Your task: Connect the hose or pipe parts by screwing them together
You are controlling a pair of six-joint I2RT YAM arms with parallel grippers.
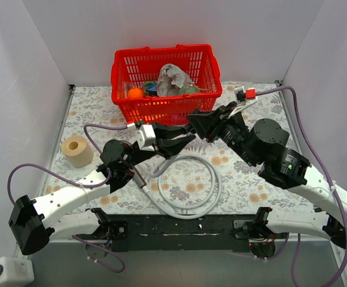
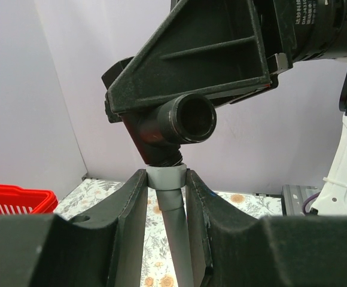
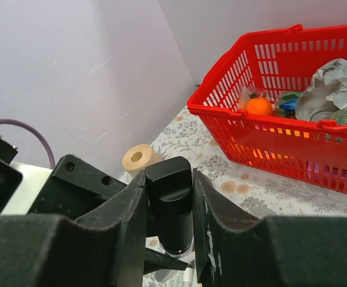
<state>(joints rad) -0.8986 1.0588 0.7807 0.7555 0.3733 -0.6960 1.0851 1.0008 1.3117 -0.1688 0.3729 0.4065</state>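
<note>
The light-grey hose [image 1: 213, 186] lies in a loop on the flowered table and rises to the middle. My left gripper [image 1: 182, 139] [image 2: 166, 172] is shut on the hose's grey end nut [image 2: 167, 181], and the hose [image 2: 178, 239] hangs down between the jaws. Right above the nut, touching it, sits the threaded end of a dark pipe part [image 2: 185, 119] with a round open mouth. My right gripper [image 1: 196, 123] [image 3: 169, 179] is shut on that dark part [image 3: 171, 206], facing the left gripper. No grey disc face shows.
A red basket [image 1: 161, 110] [image 3: 281, 143] with an orange ball, crumpled paper and other items stands at the back. A tan paper roll [image 1: 78, 150] [image 3: 137, 159] stands at the left. Purple cables arc beside both arms. White walls close in on three sides.
</note>
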